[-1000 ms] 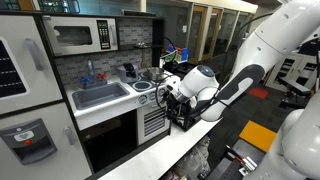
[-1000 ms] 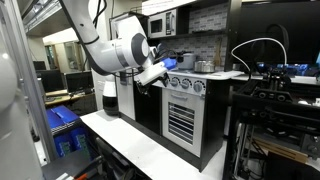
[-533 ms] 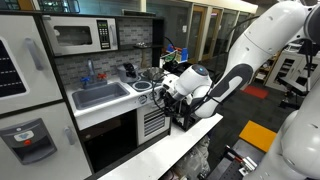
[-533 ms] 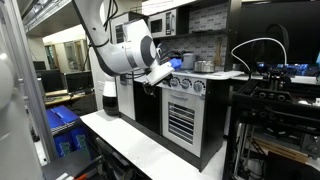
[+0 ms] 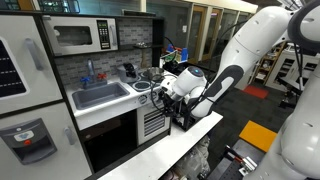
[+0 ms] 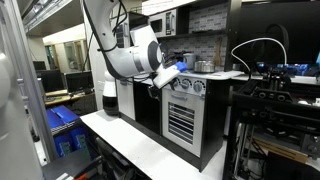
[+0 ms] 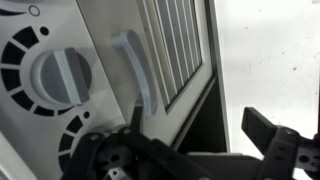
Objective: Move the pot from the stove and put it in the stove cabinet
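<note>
Moved nearer the stove front since a second ago, on the evidence of both exterior views. Found, in an exterior view, the gripper right of the sink, close against the knob panel; could not separate its fingers from the dark body behind. Found, in an exterior view, the pot on the stove top, beyond the gripper and untouched, with the stove cabinet door below it shut. Judged the approach aimed at opening that door first, hence low and frontal rather than over the pot. Recorded, in the wrist view, fingers spread wide and holding nothing, one finger just beneath the door handle, right of a knob. Could not confirm contact with the handle; saw no pot here; noted finger bases cut off at the bottom edge.
</note>
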Robot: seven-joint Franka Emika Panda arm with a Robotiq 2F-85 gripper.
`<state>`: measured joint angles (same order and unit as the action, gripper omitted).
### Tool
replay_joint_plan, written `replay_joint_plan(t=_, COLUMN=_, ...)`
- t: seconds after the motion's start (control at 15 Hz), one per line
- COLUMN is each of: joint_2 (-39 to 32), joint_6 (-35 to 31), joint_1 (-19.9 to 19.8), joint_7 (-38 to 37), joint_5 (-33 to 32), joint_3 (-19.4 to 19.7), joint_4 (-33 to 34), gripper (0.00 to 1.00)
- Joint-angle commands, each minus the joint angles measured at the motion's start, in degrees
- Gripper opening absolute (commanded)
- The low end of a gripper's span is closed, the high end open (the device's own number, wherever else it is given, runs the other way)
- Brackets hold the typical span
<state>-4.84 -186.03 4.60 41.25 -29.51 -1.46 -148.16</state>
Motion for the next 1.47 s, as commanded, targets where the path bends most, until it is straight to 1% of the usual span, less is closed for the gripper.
replay_joint_plan(t=0.0, joint_2=-2.8, joint_6=-0.5, joint_1=1.9, joint_7=1.5, joint_5=-3.3, joint_3=3.6, joint_4=1.9, gripper=1.0)
replay_joint_plan(t=0.27, joint_2=-4.6, joint_6=-0.8, joint_1=4.8, joint_7=1.3, joint_5=-6.5, joint_3=7.8, joint_4=3.6, gripper=1.0)
replay_joint_plan(t=0.6, joint_2=-7.5, joint_6=-2.7, joint_1=9.8, joint_7=0.8, joint_5=-9.0, joint_3=12.7, joint_4=5.7, gripper=1.0)
replay_joint_plan(t=0.93, joint_2=-10.7, joint_6=-4.8, joint_1=14.9, joint_7=1.4, joint_5=-8.6, joint_3=17.1, joint_4=6.7, gripper=1.0)
replay_joint_plan(t=1.13, joint_2=-11.3, joint_6=-6.3, joint_1=17.5, joint_7=2.1, joint_5=-8.1, joint_3=19.9, joint_4=6.6, gripper=1.0)
replay_joint_plan(t=1.4, joint_2=-11.3, joint_6=-7.6, joint_1=19.7, joint_7=3.3, joint_5=-8.4, joint_3=22.3, joint_4=5.4, gripper=1.0)
